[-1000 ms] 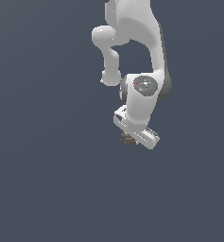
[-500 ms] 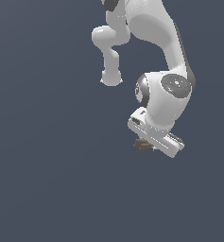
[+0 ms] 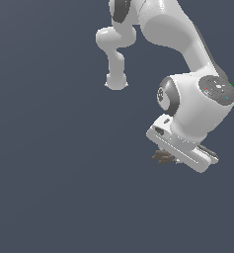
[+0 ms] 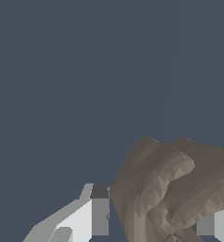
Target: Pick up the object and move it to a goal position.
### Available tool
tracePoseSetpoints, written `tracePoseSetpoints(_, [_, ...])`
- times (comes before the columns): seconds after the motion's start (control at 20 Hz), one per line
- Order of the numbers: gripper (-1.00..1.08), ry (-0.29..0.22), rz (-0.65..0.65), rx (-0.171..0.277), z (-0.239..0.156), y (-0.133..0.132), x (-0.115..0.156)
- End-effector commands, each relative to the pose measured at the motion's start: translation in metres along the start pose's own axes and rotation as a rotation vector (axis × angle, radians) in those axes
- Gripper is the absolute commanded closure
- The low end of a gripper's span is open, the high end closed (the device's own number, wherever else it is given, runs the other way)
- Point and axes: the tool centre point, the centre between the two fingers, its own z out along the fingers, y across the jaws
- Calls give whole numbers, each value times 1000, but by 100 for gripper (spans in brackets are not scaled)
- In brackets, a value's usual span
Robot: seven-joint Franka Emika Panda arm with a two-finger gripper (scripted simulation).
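Plain grey backdrop; hand (image 3: pixel 169 159) grips object (image 3: pixel 162 157).

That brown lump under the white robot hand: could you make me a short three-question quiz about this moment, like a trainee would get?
1. True or false: the brown lumpy object sits between the fingers of the gripper.
2. In the wrist view, the object looks: A) smooth and round, B) irregular and faceted, C) flat and square.
3. Fill in: in the exterior view, the gripper hangs toward the view's ______ side.

Key:
1. True; the wrist view shows a finger on each side of it.
2. B.
3. Right.
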Motion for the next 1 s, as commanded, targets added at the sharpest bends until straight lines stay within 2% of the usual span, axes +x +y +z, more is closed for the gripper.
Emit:
tracePoseSetpoints(0.0, [108,0,0,0,-5,-11,-1])
tracePoseSetpoints(0.5, [108,-1,0,0,-20,-47,-2])
tracePoseSetpoints(0.95, [108,-1,0,0,-26,-61,-3])
